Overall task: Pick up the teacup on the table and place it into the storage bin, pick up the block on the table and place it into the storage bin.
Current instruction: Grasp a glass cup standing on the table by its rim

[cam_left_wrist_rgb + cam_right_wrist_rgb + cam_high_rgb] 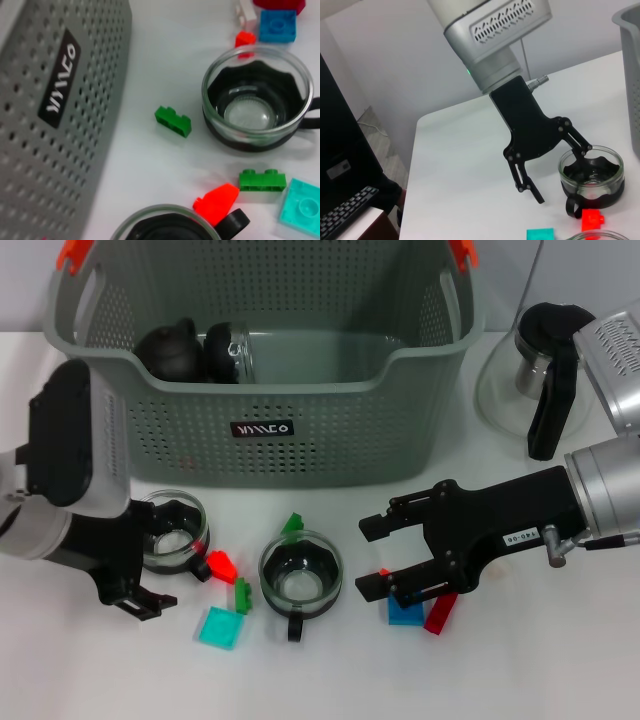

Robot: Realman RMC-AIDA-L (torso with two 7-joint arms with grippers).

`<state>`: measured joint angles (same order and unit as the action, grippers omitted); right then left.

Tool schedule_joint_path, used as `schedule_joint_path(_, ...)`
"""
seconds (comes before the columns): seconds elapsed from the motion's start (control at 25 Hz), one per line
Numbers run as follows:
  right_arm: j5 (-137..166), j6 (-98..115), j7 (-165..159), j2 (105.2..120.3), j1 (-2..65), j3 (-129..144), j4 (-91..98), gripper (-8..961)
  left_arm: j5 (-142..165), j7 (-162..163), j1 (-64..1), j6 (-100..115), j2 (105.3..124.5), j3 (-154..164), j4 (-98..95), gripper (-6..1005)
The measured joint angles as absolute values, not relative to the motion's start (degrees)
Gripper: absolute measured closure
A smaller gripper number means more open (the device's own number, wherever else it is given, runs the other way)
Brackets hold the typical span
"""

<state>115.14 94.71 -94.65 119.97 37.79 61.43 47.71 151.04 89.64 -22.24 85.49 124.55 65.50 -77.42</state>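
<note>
Two glass teacups with black liners stand in front of the storage bin [300,440]: one at the left [172,532] and one in the middle [300,575]. My left gripper [160,565] is open around the left teacup [592,175], one finger [530,187] outside it and the other at its rim. My right gripper [375,556] is open to the right of the middle teacup [257,97], holding nothing. Loose blocks lie around: red [220,565], green [243,595], green [292,525], teal [220,627], blue [405,612] and red [440,612].
The bin holds dark round items [170,350] and a glass cup [232,352]. A glass teapot with a black handle [545,375] stands at the right of the bin. The table's edge and a keyboard [350,215] show in the right wrist view.
</note>
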Motion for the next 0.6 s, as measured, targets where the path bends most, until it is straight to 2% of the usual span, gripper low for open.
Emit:
schedule_joint_path(0.36, 115.1, 94.5, -94.7, 119.97, 37.7, 61.4, 47.6, 174, 152.8, 91.5, -23.3, 84.3, 124.33, 65.8, -75.2, 145)
schedule_joint_path(0.6, 115.0, 94.3, -94.7, 119.86, 37.8, 61.1, 47.6, 173, 153.2, 92.6, -23.9, 84.3, 124.18, 65.9, -74.0, 489)
